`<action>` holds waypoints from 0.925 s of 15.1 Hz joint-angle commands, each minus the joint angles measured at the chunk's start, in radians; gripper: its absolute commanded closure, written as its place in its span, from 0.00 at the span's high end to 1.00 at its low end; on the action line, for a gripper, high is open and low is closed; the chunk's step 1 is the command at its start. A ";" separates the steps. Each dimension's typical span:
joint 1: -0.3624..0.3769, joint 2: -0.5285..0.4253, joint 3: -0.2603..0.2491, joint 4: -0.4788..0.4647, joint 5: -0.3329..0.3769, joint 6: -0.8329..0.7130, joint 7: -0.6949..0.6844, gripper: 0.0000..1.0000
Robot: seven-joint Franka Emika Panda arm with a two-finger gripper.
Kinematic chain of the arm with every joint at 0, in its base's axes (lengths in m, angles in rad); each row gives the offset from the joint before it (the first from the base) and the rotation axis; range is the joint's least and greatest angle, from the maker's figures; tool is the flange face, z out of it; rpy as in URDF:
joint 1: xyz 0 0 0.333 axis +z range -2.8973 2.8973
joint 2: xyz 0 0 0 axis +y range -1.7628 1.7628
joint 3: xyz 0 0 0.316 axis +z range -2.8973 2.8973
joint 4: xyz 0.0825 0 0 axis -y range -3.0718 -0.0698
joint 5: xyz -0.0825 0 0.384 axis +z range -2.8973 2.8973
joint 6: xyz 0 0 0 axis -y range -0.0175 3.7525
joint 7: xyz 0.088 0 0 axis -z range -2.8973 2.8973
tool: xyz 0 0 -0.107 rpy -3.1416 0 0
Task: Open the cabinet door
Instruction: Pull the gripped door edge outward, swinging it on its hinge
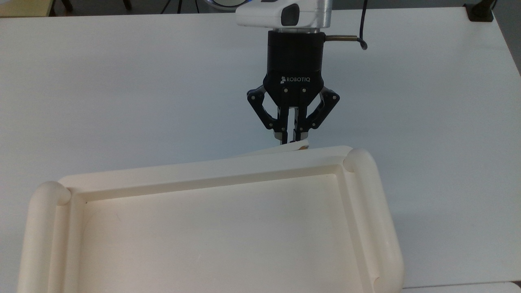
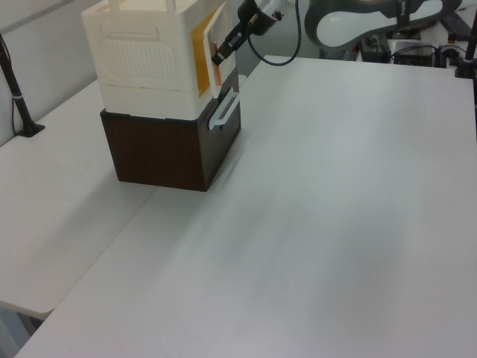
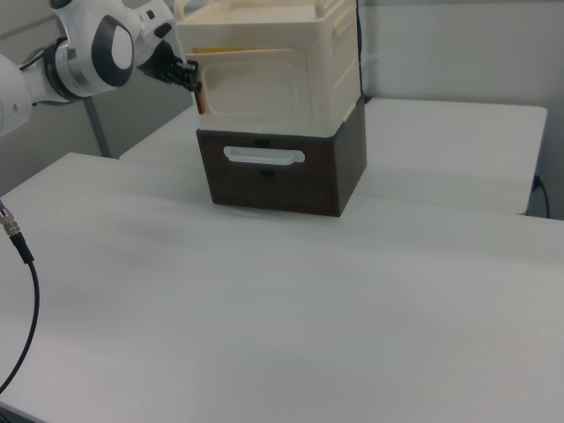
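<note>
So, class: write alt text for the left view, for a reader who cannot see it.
A robot arm's end effector pinches the orange-brown handle of a cream cabinet door, swung slightly ajar. The cream cabinet sits on a dark brown drawer box with a white handle, on a white table.

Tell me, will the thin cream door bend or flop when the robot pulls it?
Probably not: the thin cream cabinet door looks like a straight, rigid panel. It likely swings easily, since the black two-finger hand pinches only its handle.
</note>
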 commanded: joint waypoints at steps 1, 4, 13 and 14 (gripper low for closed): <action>-0.026 -0.068 0.006 -0.095 -0.006 -0.079 -0.038 0.12; -0.051 -0.105 0.006 -0.127 0.009 -0.112 -0.065 0.14; -0.151 -0.243 0.006 -0.185 0.175 -0.445 -0.380 0.26; -0.161 -0.255 0.004 -0.185 0.180 -0.495 -0.404 0.31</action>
